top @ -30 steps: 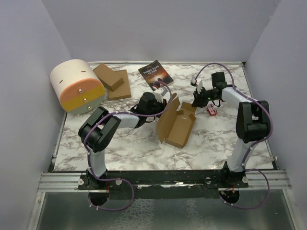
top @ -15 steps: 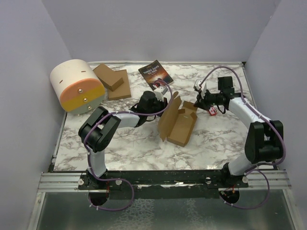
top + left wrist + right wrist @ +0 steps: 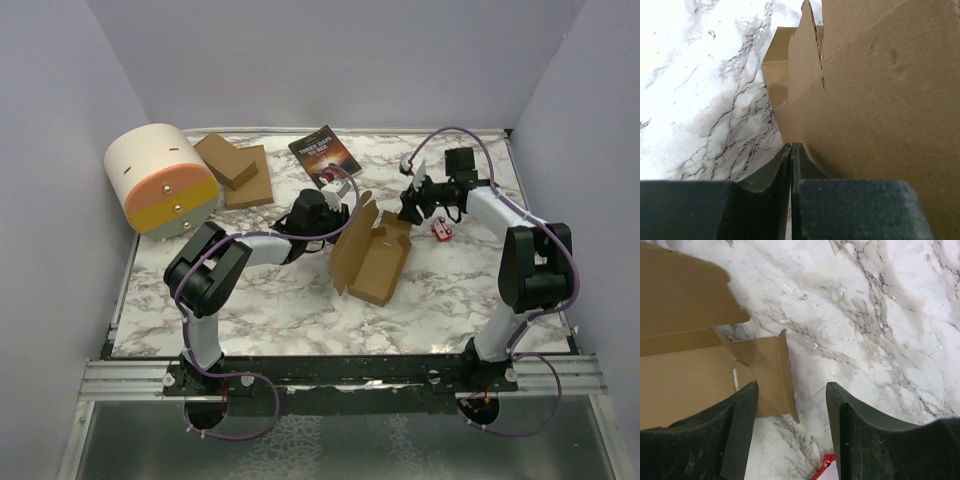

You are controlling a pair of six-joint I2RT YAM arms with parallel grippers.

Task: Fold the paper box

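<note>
Box [image 3: 375, 262]: lying mid-way across the table [image 3: 250, 300], part folded, with its left wall standing tilted up.
Left gripper [image 3: 791, 148]: fingers pressing together, tips sitting against that wall.
Right gripper [image 3: 790, 407]: fingers standing apart, hovering over the box's far-right end flap [image 3: 767, 375].
Red item [image 3: 440, 230]: lying just right of the box.

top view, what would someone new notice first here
The half-folded paper box sits mid-table with one long wall standing up and both arms at it. The left tool is shut at that wall's outer side, and the right tool is open over an end flap. Next comes the big cream-and-orange cylinder at the back left, beside a stack of flat cardboard.
</note>
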